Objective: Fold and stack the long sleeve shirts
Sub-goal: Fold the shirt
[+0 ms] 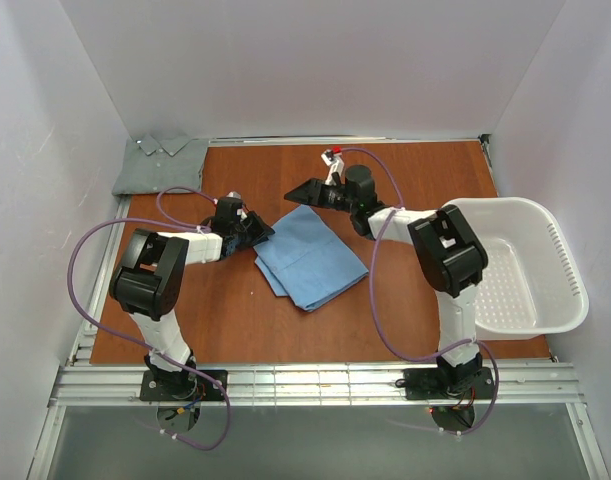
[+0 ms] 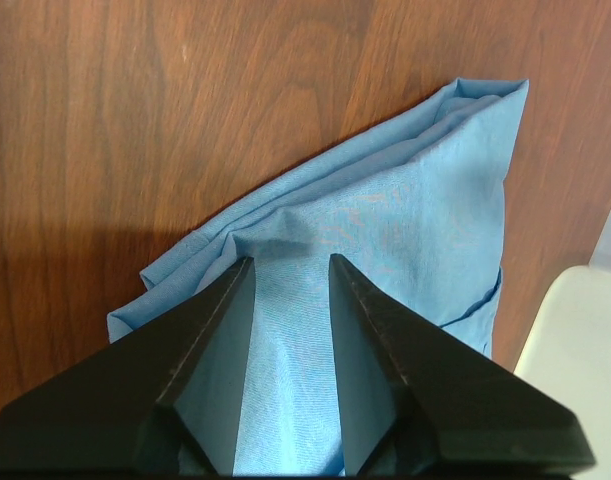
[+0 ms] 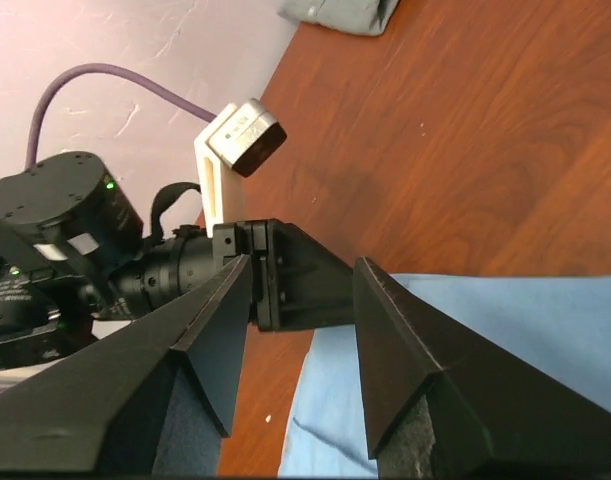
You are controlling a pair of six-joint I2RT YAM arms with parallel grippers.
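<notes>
Blue shirt (image 1: pixel 310 258) folded mid-counter (image 1: pixel 235 310)
Left gripper (image 2: pixel 290 260) narrowly parted over its left corner, right gripper (image 3: pixel 303 262) half-open, empty

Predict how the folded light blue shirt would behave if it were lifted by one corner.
The light blue shirt would probably droop and unfold, since its layers lie loose with their edges showing unevenly along the sides. It looks thin and softly creased, so it is likely light. Pushed across the smooth wooden table, it would more likely bunch up than slide whole.
</notes>
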